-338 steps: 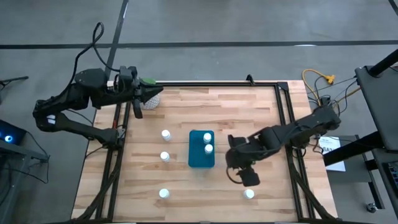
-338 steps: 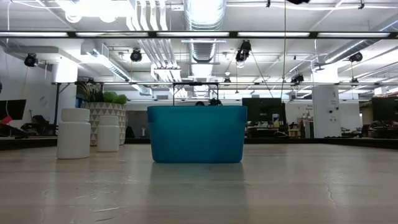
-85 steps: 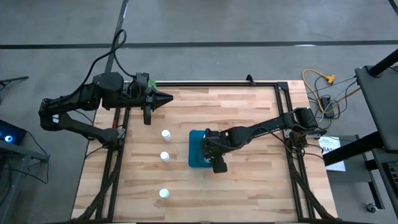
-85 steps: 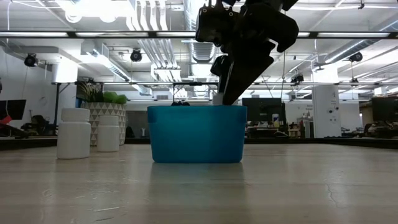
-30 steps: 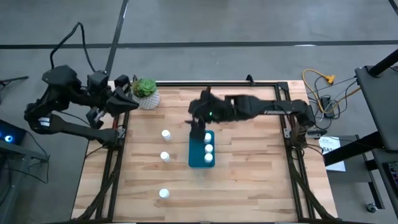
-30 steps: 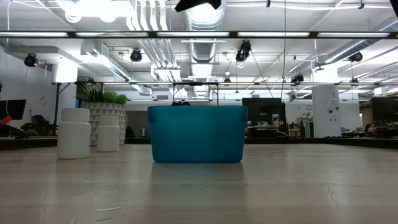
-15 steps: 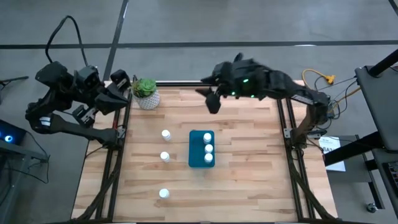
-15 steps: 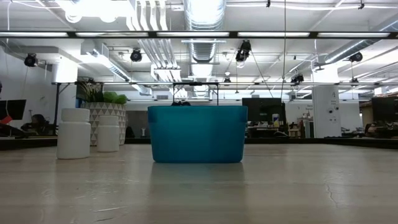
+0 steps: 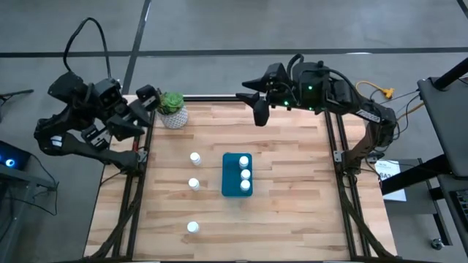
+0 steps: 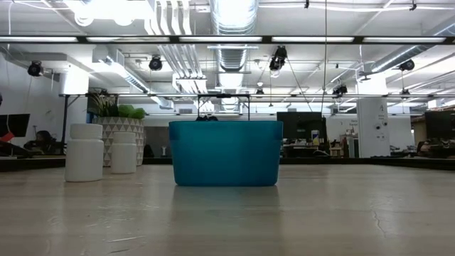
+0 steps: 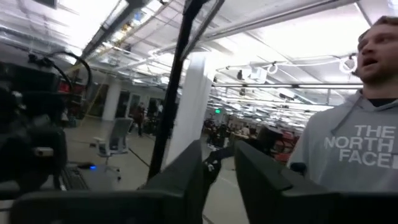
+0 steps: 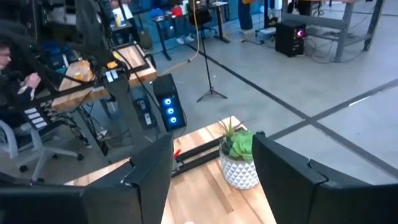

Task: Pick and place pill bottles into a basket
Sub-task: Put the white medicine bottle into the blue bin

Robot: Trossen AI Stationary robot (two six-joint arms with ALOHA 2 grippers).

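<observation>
From overhead, the basket [image 9: 237, 175] sits near the middle of the wooden table [image 9: 292, 183], long axis running from 12 to 6 o'clock. Three pill bottles [image 9: 244, 173] stand inside it in a row along its 3 o'clock side, white caps up. Three more bottles remain on the bare wood at the basket's 9 o'clock side: one [image 9: 195, 157] near its far end, one [image 9: 194, 183] level with its near end, and one [image 9: 192, 227] well apart toward 7 o'clock, close to the table's near edge.

The right gripper [image 9: 257, 108] hangs above the table's far edge at about 12 o'clock from the basket, well clear of it; its wrist camera shows the two dark fingers [image 12: 152, 171] spread wide with nothing between them, looking out at the potted plant [image 12: 241, 158] and the room beyond. The left gripper [image 9: 139, 109] is raised off the table's far left corner (just beside the plant [image 9: 171, 104] in the overhead view); its fingers [image 11: 186, 171] appear parted and empty, though the angle makes the width of the gap hard to judge. A person in a grey hooded top [image 11: 348, 155] stands beyond them.

At table height the basket [image 10: 225, 152] fills the centre, with two bottles [image 10: 84, 151] standing at its 9 o'clock side.
</observation>
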